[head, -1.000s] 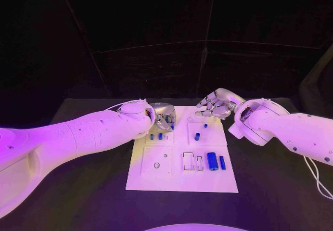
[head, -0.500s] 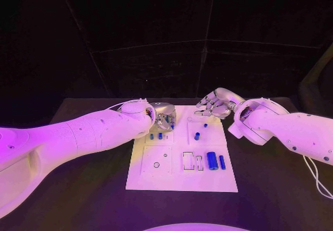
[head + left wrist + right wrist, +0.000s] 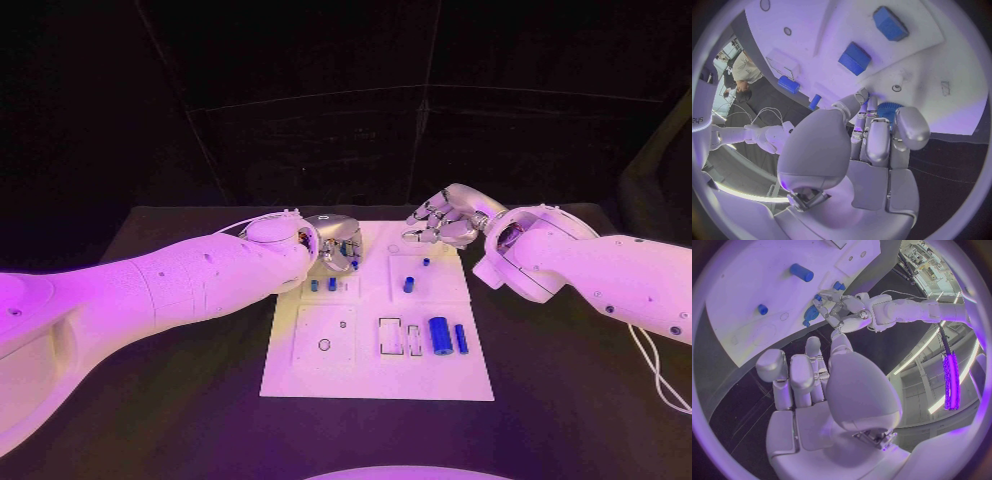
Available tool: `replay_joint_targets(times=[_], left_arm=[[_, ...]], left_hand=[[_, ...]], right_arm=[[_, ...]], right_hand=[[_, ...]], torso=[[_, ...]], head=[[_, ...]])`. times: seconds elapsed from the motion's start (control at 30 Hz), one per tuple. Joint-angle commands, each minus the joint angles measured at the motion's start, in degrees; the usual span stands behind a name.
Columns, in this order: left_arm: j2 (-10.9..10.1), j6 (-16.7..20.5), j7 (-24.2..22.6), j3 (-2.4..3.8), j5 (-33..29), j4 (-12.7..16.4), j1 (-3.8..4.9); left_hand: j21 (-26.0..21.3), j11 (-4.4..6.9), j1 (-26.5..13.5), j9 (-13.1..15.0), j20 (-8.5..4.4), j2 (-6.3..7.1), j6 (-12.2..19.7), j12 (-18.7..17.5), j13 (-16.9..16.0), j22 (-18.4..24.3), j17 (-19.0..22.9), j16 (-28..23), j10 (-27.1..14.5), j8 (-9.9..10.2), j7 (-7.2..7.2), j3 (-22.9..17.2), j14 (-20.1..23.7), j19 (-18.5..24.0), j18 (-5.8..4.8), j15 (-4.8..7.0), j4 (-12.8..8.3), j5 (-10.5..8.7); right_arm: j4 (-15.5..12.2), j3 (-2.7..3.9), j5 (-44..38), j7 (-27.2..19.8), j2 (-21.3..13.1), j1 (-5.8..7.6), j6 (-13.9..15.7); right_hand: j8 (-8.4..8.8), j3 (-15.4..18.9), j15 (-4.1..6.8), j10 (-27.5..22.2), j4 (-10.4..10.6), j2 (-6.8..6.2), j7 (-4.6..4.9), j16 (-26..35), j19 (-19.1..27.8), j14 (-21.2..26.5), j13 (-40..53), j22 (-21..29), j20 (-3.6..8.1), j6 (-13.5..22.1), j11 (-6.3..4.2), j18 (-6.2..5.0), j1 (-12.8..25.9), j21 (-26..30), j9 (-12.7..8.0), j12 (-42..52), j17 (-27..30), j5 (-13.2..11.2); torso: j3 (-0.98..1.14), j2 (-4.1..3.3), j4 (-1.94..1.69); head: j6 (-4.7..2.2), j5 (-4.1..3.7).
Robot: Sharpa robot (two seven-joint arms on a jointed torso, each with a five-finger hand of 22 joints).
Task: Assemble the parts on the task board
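Note:
The white task board (image 3: 361,370) lies in the middle of the table. My left hand (image 3: 338,244) hovers over its far left part, and its fingers (image 3: 879,140) grip a blue part (image 3: 887,108). My right hand (image 3: 444,221) hangs over the board's far right corner with its fingers (image 3: 792,377) curled in, holding nothing. Two small blue blocks (image 3: 323,285) stand just in front of the left hand. Two more small parts (image 3: 408,283) (image 3: 427,263) stand right of centre. A thick blue cylinder (image 3: 440,335) and a thinner one (image 3: 462,338) lie at the board's right.
Rectangular slots (image 3: 391,335) and a small round hole (image 3: 325,344) are cut into the board's near half. Black table (image 3: 577,400) surrounds the board on both sides. The left hand (image 3: 847,310) also appears across the board (image 3: 748,295) in the right wrist view.

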State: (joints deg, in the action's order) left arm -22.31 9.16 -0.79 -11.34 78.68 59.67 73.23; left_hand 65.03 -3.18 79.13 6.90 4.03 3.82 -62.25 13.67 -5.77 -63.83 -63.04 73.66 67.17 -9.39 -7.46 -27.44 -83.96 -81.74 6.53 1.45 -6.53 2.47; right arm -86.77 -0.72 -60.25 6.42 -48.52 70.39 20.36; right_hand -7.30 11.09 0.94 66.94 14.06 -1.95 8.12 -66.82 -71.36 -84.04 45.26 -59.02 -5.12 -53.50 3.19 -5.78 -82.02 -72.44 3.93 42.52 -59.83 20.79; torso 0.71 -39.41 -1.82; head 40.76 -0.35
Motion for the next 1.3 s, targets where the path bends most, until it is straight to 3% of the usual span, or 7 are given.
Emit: replay_joint_targets(times=[0.03,0.37,0.53,0.73,0.97,1.3], left_arm=[[-0.93,2.62,-0.76,0.67,-0.73,1.36,0.08],[-5.93,3.13,-1.59,4.05,-4.58,6.73,0.6],[-9.26,0.49,-0.9,4.78,-5.8,8.81,1.08],[-10.47,-2.2,-0.07,4.78,-6.02,8.24,1.21],[-10.18,-3.29,0.19,4.43,-5.42,6.91,0.78],[-9.37,-4.63,0.52,3.12,-4.98,5.43,0.31]], left_hand=[[0.21,-0.2,-0.91,-0.16,0.02,0.06,-0.2,-0.67,0.24,-0.1,0.18,-0.1,0.35,0.5,0.0,-0.48,-1.7,-0.25,-0.68,0.13,-0.02,0.27],[0.31,-0.32,-2.38,-0.54,0.15,0.74,-0.48,-2.01,0.8,-0.3,0.59,-0.01,0.9,1.16,-0.07,-1.04,-1.64,-0.16,-0.69,0.0,-0.08,0.26],[0.38,-0.3,-2.69,-0.61,0.17,0.92,-0.56,-2.25,0.9,-0.4,0.76,-0.05,1.05,1.27,-0.02,-1.04,-1.61,-0.16,-0.69,-0.01,-0.07,0.26],[0.48,-0.28,-2.96,-0.66,0.17,1.03,-0.65,-2.45,0.97,-0.52,0.86,-0.04,1.21,1.36,0.03,-1.04,-1.59,-0.17,-0.71,0.01,-0.03,0.26],[0.39,-0.27,-3.1,-0.7,0.18,1.08,-0.67,-2.57,1.02,-0.44,0.87,-0.02,1.26,1.43,0.04,-1.04,-1.59,-0.12,-0.69,0.01,-0.01,0.26],[0.45,-0.28,-3.26,-0.75,0.18,1.17,-0.67,-2.7,1.07,-0.52,0.97,-0.04,1.32,1.51,0.04,-1.02,-1.57,-0.13,-0.7,0.01,0.01,0.26]], right_arm=[[-0.05,0.03,0.09,-0.48,-0.01,0.1,-0.07],[0.05,0.03,0.09,-0.53,-0.29,0.1,-0.01],[0.11,0.03,0.1,-0.48,-0.48,0.1,-0.08],[0.16,0.03,0.1,-0.45,-0.48,0.1,-0.13],[0.25,0.03,0.1,-0.5,-0.37,0.09,-0.15],[0.24,0.03,0.09,-0.53,-0.33,0.09,-0.15]], right_hand=[[-0.2,0.15,0.24,-0.22,0.24,0.17,0.11,0.17,0.35,-0.17,0.08,0.02,-0.06,0.45,-0.03,-0.67,0.4,0.21,0.02,0.21,-0.02,0.15],[-0.2,0.15,0.24,-0.22,0.24,0.17,0.11,0.17,0.35,-0.17,0.08,0.02,-0.06,0.45,-0.03,-0.67,0.4,0.21,0.02,0.21,-0.02,0.15],[-0.2,0.15,0.24,-0.22,0.24,0.17,0.11,0.17,0.35,-0.17,0.08,0.02,-0.06,0.45,-0.03,-0.67,0.4,0.21,0.02,0.21,-0.02,0.15],[-0.2,0.15,0.24,-0.22,0.24,0.17,0.11,0.17,0.35,-0.17,0.08,0.02,-0.06,0.45,-0.03,-0.67,0.4,0.21,0.02,0.21,-0.02,0.15],[-0.2,0.15,0.24,-0.22,0.24,0.17,0.11,0.17,0.35,-0.17,0.08,0.02,-0.06,0.45,-0.03,-0.67,0.4,0.21,0.02,0.21,-0.02,0.15],[-0.2,0.15,0.24,-0.22,0.24,0.17,0.11,0.17,0.35,-0.17,0.08,0.02,-0.06,0.45,-0.03,-0.67,0.4,0.21,0.02,0.21,-0.02,0.15]], torso=[[-0.02,0.06,-0.11],[0.0,0.16,-0.34],[-0.02,0.14,-0.29],[-0.02,0.04,-0.24],[-0.05,0.04,-0.14],[0.03,0.05,-0.17]], head=[[-0.01,-0.03],[-0.18,0.11],[-0.14,0.12],[-0.21,0.31],[-0.17,0.41],[-0.03,0.44]])
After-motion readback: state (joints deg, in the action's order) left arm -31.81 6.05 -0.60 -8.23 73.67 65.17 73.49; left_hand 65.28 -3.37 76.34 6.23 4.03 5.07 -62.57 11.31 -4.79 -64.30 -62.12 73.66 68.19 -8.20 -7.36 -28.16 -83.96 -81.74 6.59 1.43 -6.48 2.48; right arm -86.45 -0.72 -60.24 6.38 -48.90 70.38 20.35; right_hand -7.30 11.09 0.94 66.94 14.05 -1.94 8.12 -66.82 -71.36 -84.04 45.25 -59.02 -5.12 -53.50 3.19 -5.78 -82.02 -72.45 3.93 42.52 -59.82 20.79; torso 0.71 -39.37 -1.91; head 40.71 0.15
